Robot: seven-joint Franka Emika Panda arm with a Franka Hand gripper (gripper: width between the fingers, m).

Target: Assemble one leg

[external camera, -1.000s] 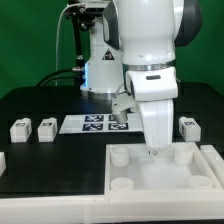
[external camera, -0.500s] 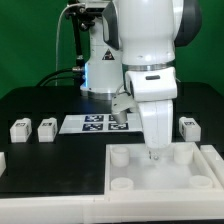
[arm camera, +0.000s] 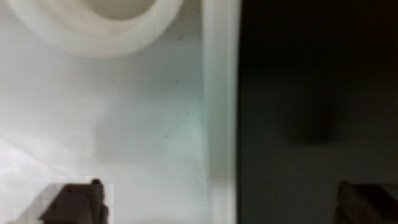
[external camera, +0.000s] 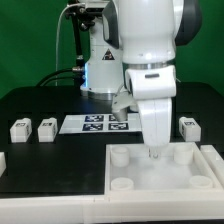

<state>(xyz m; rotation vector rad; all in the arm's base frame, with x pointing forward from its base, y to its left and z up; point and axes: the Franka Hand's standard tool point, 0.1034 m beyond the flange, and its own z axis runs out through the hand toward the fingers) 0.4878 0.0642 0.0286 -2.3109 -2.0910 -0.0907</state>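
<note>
Three legs show in the exterior view: two small white blocks (external camera: 20, 128) (external camera: 46, 127) on the black table at the exterior view's left, and one (external camera: 188, 125) at its right. My gripper (external camera: 153, 152) hangs low over the far rim of the large white tray-like piece (external camera: 200, 172), between two of its round sockets. In the wrist view the gripper (arm camera: 222, 205) is open and empty, its dark fingertips (arm camera: 75, 200) wide apart. One fingertip is over the white piece (arm camera: 107, 110), the other over the black table. A round socket (arm camera: 121, 15) shows ahead.
The marker board (external camera: 95, 123) lies flat on the table behind the gripper, between the legs. The arm's white base (external camera: 100, 70) stands at the back. A white part's edge (external camera: 2, 160) shows at the exterior view's far left.
</note>
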